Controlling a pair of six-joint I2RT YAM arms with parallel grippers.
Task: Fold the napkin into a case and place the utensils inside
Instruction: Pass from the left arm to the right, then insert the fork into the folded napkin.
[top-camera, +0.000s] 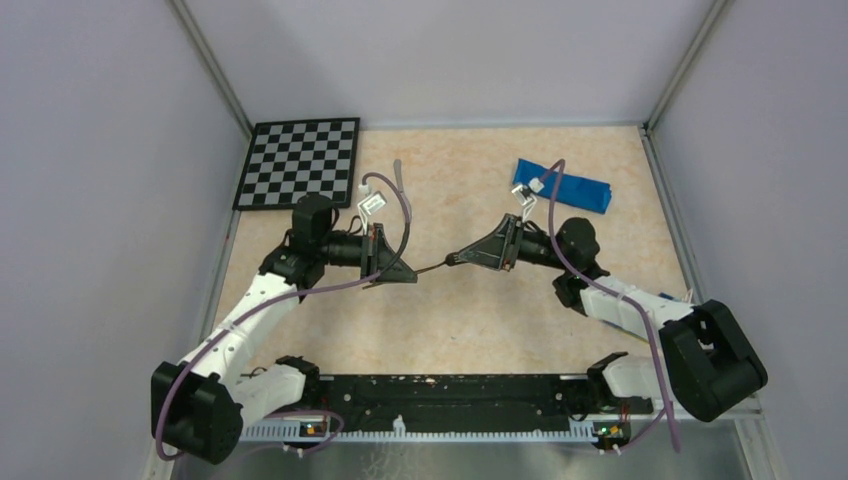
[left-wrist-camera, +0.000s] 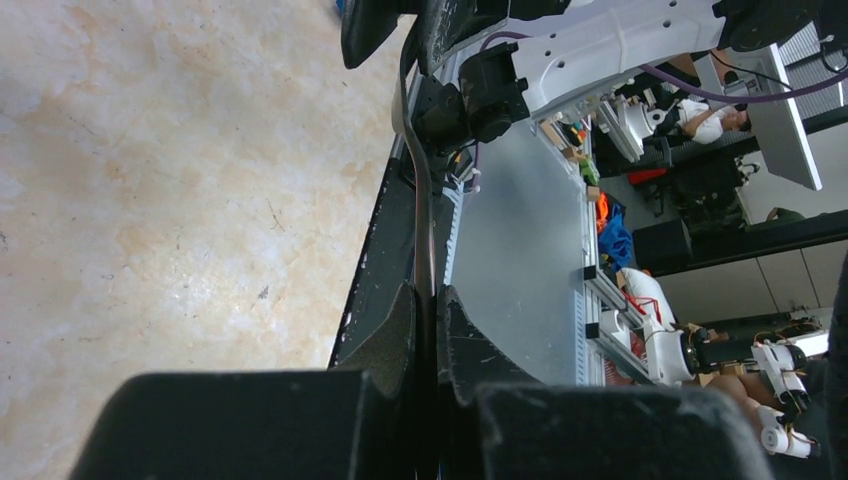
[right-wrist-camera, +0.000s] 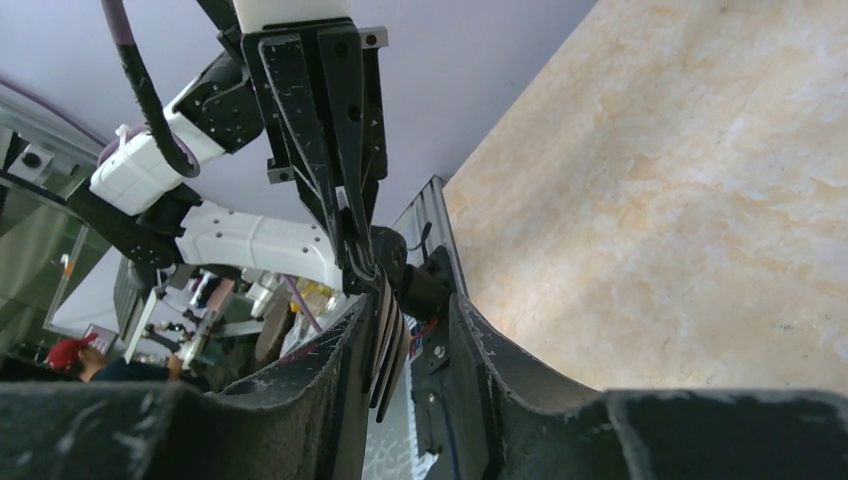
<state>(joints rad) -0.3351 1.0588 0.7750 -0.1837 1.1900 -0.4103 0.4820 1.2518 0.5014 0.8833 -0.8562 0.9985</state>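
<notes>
Clamps thin dark fork (top-camera: 437, 266) in left end effector (left-wrist-camera: 425, 300), well left of folded bright blue cloth case (top-camera: 562, 186), tines inside parted right end effector (right-wrist-camera: 410, 310), likely handing over for reach.

desk (top-camera: 470, 320): beige marbled top. checkerboard (top-camera: 300, 162) flat in far-left corner. pale grey knife (top-camera: 399, 172) just right of it. blue case (top-camera: 562, 185), folded strip, far right, well apart from both.

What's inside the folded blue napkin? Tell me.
Nothing shows: the case lies flat, its layers hiding the inside. The fork is outside, held by the left gripper.
</notes>
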